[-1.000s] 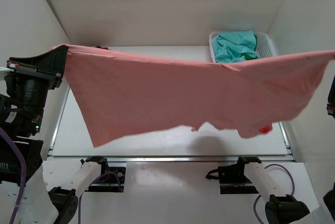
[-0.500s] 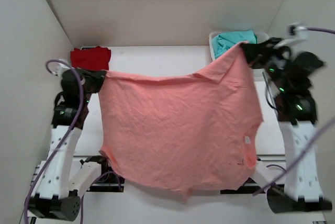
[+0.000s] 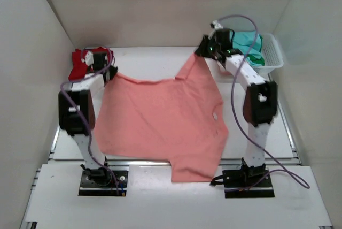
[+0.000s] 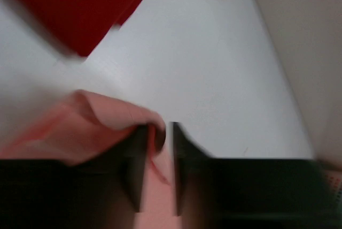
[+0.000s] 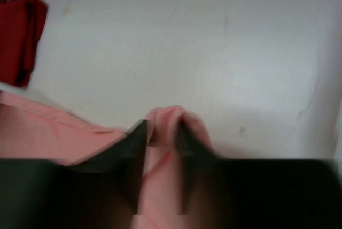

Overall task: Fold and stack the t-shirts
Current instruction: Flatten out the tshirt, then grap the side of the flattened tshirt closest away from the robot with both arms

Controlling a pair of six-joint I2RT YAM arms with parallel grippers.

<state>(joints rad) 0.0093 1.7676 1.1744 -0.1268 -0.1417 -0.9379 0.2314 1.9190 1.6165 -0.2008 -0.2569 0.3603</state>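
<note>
The salmon-pink t-shirt (image 3: 160,119) is spread out over the table, its back edge still held up in the air and its lower end hanging over the near edge. My left gripper (image 3: 109,74) is at its back left corner. In the left wrist view its jaws (image 4: 159,127) stand slightly apart, with a raised fold of the pink cloth (image 4: 101,114) against the left finger and a thin gap beside it. My right gripper (image 3: 202,52) is at the back right corner, its jaws opening around a bunched fold of the pink shirt (image 5: 171,119). The deep red t-shirt (image 3: 80,60) lies at the back left. The teal-green t-shirt (image 3: 250,44) sits in the basket.
A white lattice basket (image 3: 273,52) stands at the back right against the side wall. White walls close in the table on the left, right and back. The red shirt (image 4: 75,4) lies just beyond my left fingers.
The pink shirt, first stretched high in the air between both grippers, has come down and back and is now being laid down on the table, its back edge still in the air. My left jaws have parted a little.
</note>
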